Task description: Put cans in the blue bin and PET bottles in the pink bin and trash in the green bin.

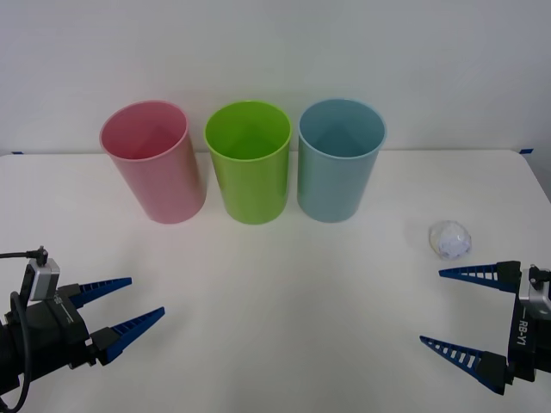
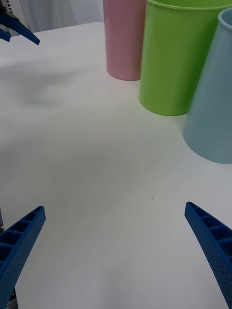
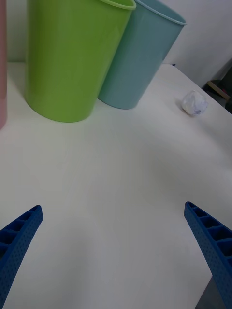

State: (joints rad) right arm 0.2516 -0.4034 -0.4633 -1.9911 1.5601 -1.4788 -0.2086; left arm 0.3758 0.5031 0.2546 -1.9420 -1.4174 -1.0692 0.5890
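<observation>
Waiting well above the near edge of the white table [image 1: 284, 327]: both arms, nothing held. Left gripper [image 1: 125, 308] sits at the near left corner, blue ribbed fingers spread apart, empty. Right gripper [image 1: 469, 314] sits at the near right corner, fingers likewise spread wide, empty.

Just beyond the right gripper's upper finger lies the trash [image 1: 451, 239], a small wrinkly ball of translucent whitish plastic film with a bluish tint. It rests on the bare table, not touching the finger, well to the right of the bins. The left wrist view shows it past the blue bin, alone on the tabletop [image 3: 194, 103].

Handling estimate: very light, soft, crushable, springy; no fragility concern. The film looks slick, and the ball may skid or roll if nudged by one finger only. Best to straddle it across its widest part, fingers down close to the table, and close until the film compresses.

Far row, left to right: the pink bin [image 1: 155, 163], a tall pink plastic cup-shaped bin; the green bin [image 1: 250, 163], lime-green, same shape; the blue bin [image 1: 338, 163], light blue. All upright, close side by side, all looking empty from here. The green bin is the target; the carry from the trash must cross over or around the blue bin.
</observation>
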